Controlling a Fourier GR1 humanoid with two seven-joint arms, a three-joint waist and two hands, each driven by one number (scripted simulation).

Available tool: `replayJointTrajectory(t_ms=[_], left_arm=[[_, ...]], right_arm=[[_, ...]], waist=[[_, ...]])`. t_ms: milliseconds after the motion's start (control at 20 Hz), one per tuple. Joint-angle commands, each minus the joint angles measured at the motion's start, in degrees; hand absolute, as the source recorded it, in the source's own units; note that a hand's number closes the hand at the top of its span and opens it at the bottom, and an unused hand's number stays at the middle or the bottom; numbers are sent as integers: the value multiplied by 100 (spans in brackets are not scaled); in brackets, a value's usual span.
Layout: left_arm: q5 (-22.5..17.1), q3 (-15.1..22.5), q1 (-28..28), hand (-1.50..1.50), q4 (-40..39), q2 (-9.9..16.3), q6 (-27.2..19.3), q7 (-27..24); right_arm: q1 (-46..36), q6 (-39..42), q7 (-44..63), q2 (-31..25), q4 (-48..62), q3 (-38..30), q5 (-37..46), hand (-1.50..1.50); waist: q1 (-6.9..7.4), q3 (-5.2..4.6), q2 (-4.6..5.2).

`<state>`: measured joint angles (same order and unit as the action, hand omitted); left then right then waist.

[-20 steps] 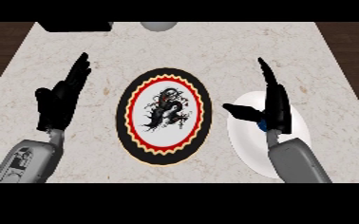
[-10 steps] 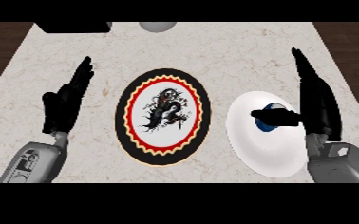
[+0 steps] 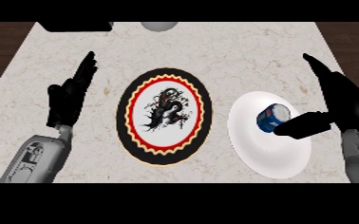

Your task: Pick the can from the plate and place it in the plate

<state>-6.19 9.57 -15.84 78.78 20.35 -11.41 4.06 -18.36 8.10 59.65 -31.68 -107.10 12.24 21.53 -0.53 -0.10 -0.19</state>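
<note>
The can [image 3: 272, 117] stands upright on the white plate [image 3: 259, 152], long axis vertical, top facing up. Likely light, rigid and prone to tipping; grasp across the body. Right hand [image 3: 335, 105] is open, thumb beside the can. Left hand [image 3: 69, 97] rests open.

Light: even and fairly bright across the pale bench [image 3: 231, 52].
Shadows: faint, soft-edged.
Glare: white plate [image 3: 270, 159] reads bright, not blown out.
Focus: slightly soft throughout, edges undistorted.
</note>
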Motion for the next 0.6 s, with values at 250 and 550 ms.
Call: replayJointTrajectory(t_ms=[250, 550], left_arm=[[192, -158, -99, 0, -283, -217, 198, -171], [111, -300, 55, 0, -153, -178, 374, -154]], right_arm=[[-99, 611, 255, 163, 595, -246, -189, -150], [219, 851, 29, 245, 1063, 38, -156, -150]], waist=[[57, 8, 26], [70, 7, 31]])
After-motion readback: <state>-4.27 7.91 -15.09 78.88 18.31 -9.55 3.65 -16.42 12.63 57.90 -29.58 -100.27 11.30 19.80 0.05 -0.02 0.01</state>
